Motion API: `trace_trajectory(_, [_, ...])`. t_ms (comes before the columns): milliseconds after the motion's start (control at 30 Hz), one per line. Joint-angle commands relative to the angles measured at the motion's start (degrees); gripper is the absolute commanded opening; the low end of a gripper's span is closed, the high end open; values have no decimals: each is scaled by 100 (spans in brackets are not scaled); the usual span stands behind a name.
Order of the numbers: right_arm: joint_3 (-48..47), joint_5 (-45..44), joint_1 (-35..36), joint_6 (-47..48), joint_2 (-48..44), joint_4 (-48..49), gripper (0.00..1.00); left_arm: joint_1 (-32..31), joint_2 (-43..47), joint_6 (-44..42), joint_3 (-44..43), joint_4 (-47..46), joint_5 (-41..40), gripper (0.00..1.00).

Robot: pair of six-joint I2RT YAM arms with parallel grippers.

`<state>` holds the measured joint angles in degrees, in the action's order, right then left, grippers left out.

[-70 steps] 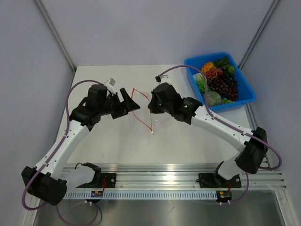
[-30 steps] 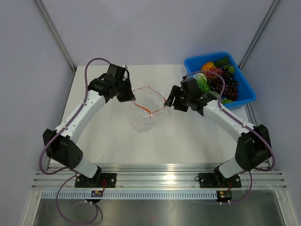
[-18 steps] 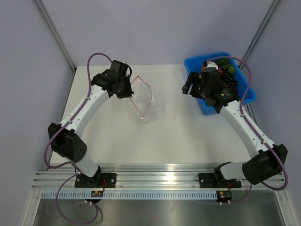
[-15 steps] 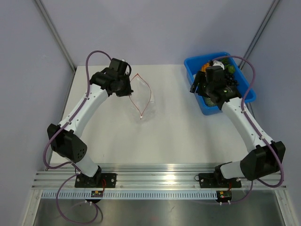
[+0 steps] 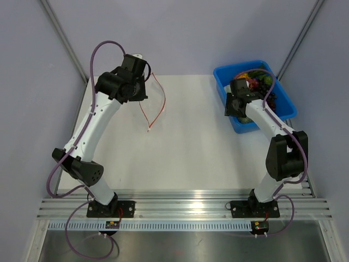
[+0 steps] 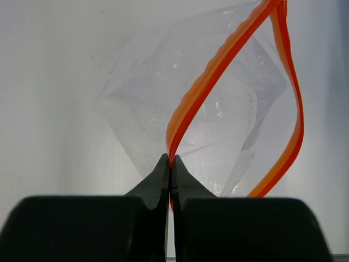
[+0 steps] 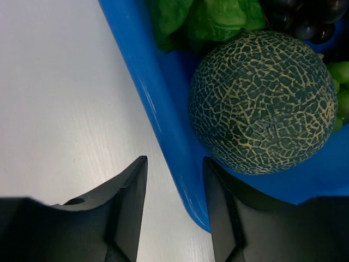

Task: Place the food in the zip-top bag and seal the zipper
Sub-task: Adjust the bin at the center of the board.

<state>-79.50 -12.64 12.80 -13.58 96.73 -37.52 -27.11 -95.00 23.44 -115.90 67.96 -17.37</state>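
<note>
You're looking at the zip-top bag point(image 6: 136, 103) hanging over the table's point(image 5: 191, 153) far left, with the bin point(image 5: 244, 126) sitting far right; just inside its wall the melon point(image 7: 262, 101) is lying beside leafy pieces point(image 7: 202, 16).

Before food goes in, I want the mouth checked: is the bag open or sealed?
Open. The bag's zipper strips bow wide apart; the left claw pinches only one of them.
</note>
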Motion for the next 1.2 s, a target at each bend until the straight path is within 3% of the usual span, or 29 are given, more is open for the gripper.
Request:
trace_trajectory(0, [-65,-326,-5,268,118,-10,51,-110,-54,-191,-83,297,-523,0])
trace_trajectory(233, [163,348,-5,32,-119,104,16,-163,-27,-200,137,103,-355,0])
trace_trajectory(467, [172,860,21,-452,-303,-27,0,-259,-106,-164,296,-11,-250,0])
trace_trajectory(967, [893,1238,504,-1436,-1314,-106,0,-795,-615,20,-20,-222,-153,0])
trace_trajectory(1133, [569,853,504,-1279,-1656,-300,43,-804,-818,29,-126,-213,-162,0])
trace_trajectory(1167, [472,712,504,-1174,-1692,-413,47,-804,-810,-6,-126,-187,-266,0])
